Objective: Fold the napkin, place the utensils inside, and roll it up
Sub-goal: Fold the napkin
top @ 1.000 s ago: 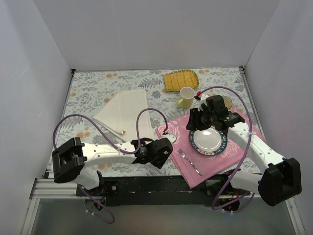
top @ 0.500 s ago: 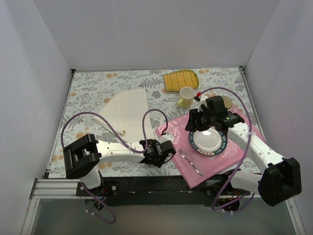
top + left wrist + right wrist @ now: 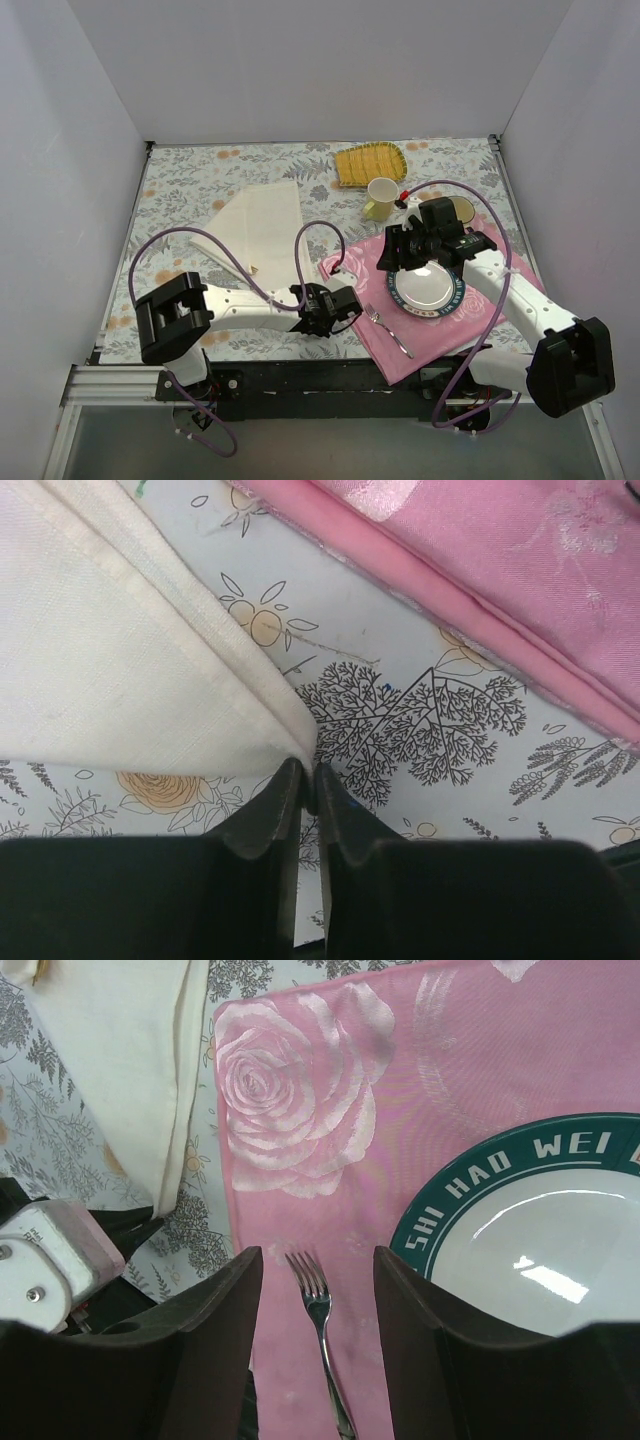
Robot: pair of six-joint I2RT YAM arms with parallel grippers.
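napkin (image 3: 258,222) lay in layers on the flowered desk (image 3: 420,710), just left of the pink mat (image 3: 300,1110) | left claw (image 3: 308,780) was pinched closed on the napkin's near corner | right claw (image 3: 315,1260) was open, hovering over the mat above the fork (image 3: 325,1325), plate (image 3: 480,1175) just beside

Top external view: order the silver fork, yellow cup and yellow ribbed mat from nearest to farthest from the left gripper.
1. Silver fork, right of the left gripper.
2. Yellow cup, farther back.
3. Yellow ribbed mat, farthest back.
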